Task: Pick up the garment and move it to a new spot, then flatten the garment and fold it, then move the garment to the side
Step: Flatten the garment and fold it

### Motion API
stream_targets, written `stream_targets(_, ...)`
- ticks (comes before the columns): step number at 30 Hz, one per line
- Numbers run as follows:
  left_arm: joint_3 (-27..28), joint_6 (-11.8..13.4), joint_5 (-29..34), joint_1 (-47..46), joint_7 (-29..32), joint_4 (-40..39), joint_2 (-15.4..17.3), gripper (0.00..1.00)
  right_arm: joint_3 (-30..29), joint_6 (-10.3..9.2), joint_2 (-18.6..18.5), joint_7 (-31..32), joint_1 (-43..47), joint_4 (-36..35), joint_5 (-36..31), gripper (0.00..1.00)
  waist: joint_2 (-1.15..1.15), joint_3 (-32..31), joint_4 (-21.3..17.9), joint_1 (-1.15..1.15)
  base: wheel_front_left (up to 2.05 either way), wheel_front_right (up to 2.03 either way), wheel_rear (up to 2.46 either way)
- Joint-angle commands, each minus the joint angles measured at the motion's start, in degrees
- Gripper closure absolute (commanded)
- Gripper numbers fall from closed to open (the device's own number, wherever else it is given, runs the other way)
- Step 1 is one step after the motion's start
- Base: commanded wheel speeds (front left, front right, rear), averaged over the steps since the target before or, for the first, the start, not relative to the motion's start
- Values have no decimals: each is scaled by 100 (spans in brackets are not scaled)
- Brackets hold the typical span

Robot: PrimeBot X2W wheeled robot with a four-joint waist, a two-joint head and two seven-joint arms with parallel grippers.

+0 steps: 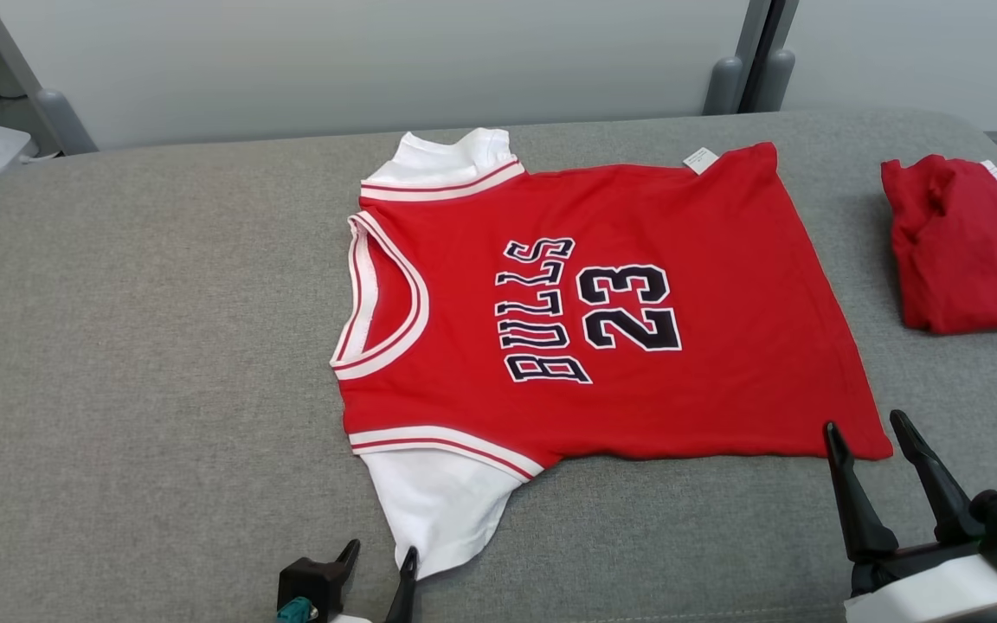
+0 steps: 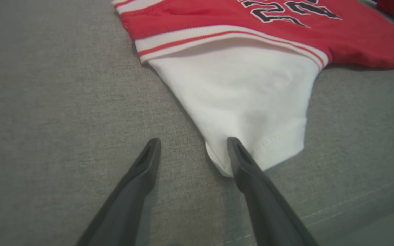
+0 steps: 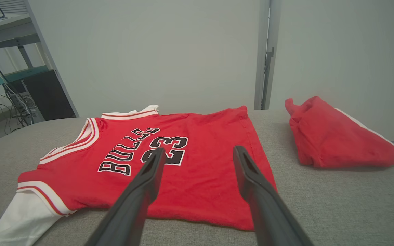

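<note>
Left gripper (image 2: 193, 140) is down at the table and right gripper (image 1: 864, 421) is hovering, both with fingers wide open, empty — grabbing only the white sleeve (image 2: 245, 95) risks rumpling the Bulls jersey (image 1: 723, 260).

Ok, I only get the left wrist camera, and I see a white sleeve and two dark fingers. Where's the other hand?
Observer: The right hand is open, over the near hem corner of the jersey.
Operator: What does the shirt say?
Observer: It says BULLS in black letters next to the number 23.
Operator: Is there another sleeve?
Observer: Yes, a second white sleeve lies on the jersey's far side, away from the robot.
</note>
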Motion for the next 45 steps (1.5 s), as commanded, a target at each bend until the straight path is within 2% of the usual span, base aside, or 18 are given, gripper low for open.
stream_targets(1, 127, -9, -41, -256, -55, -45, 15, 0, 106, -15, -129, -74, -191, -140, -15, 0, 0, 31, -18, 0, 0, 0, 0)
stream_targets(11, -316, -79, -198, -522, -63, 259, 15, 0, 41, -15, -189, -74, -317, -180, -8, 0, 0, 204, -96, 0, 0, 0, 0)
stream_targets(12, -367, -95, -199, -537, -63, 261, 15, 6, 31, -15, -192, -74, -325, -188, -9, 0, 0, 221, -94, 0, 0, 0, 0)
stream_targets(13, -402, -93, -205, -549, -63, 253, 15, 59, 21, -15, -195, -74, -333, -198, -9, 0, 0, 241, -92, 0, 0, 0, 0)
stream_targets(14, -459, -112, -216, -552, -63, 253, 15, 85, 8, -15, -199, -74, -342, -205, -13, 0, 0, 259, -88, 0, 0, 0, 0)
stream_targets(15, -516, -123, -214, -558, -63, 238, 15, 100, -4, -15, -205, -74, -350, -209, -19, 0, 0, 277, -81, 0, 0, 0, 0)
stream_targets(21, -630, -43, -276, -463, -64, -14, 15, 100, -78, -15, -230, -74, -380, 10, 32, 0, 0, 363, 27, 0, 0, 0, 0)
stream_targets(29, -361, 137, -373, -227, -62, -625, 313, 100, -194, -15, -172, -74, -780, 1713, 660, 0, 0, 470, 314, 0, 0, 0, 0)
stream_targets(31, -333, 144, -390, -217, -35, -716, 371, 100, -203, -15, -164, -74, -884, 1942, 784, 0, 0, 488, 347, 0, 0, 0, 0)
stream_targets(36, -262, 165, -446, -218, 176, -1127, 591, 100, -43, -15, -287, -74, -1447, 2959, 1191, 0, 0, 564, 445, 0, 0, 0, 0)
stream_targets(44, -380, 230, -423, -162, 531, -1680, 720, 100, 355, -15, -373, -72, -2192, 4405, 1605, 0, 0, 681, 563, 0, 0, 0, 0)
stream_targets(45, -390, 239, -420, -164, 551, -1724, 722, 100, 404, -15, -379, -72, -2235, 4488, 1625, 19, 0, 685, 580, 0, 0, 0, 0)
